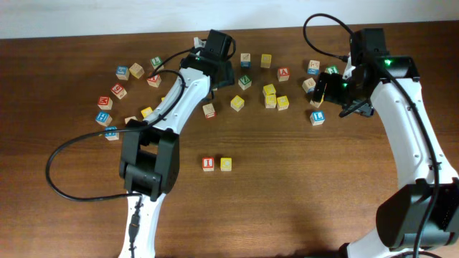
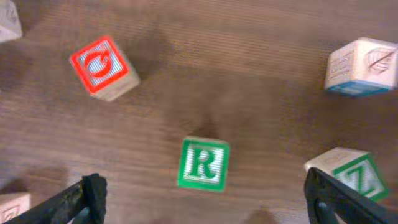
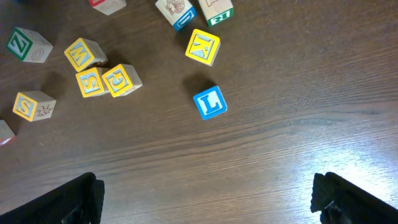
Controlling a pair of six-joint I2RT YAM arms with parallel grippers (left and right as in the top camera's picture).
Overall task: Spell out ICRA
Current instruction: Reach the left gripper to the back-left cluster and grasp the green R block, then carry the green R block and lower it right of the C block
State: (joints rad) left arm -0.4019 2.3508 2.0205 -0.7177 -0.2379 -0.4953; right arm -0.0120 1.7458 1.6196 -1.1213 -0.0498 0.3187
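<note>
Table [image 1: 301, 186]: dark wood, with letter blocks scattered across its far half.
Left gripper [image 2: 205, 191]: fingers spread wide, above the green R block [image 2: 203, 163], which lies between them untouched.
Right gripper [image 3: 205, 199]: fingers wide apart, holding nothing, above a blue L block [image 3: 209, 102].
Spelled row: red I block [image 1: 208, 163] just beside yellow C block [image 1: 226, 164], mid-table.

This looks like a robotics lab bench. A left arm [image 1: 176, 107] and a right arm [image 1: 409, 122], both white and black, stand at a dark wooden table [image 1: 301, 201]. Loose black cables [image 1: 47, 169] trail from them, and a green light [image 1: 388, 62] glows on the right arm. Lettered blocks [image 1: 269, 93] lie scattered. A pale wall [image 1: 107, 18] runs behind.
</note>
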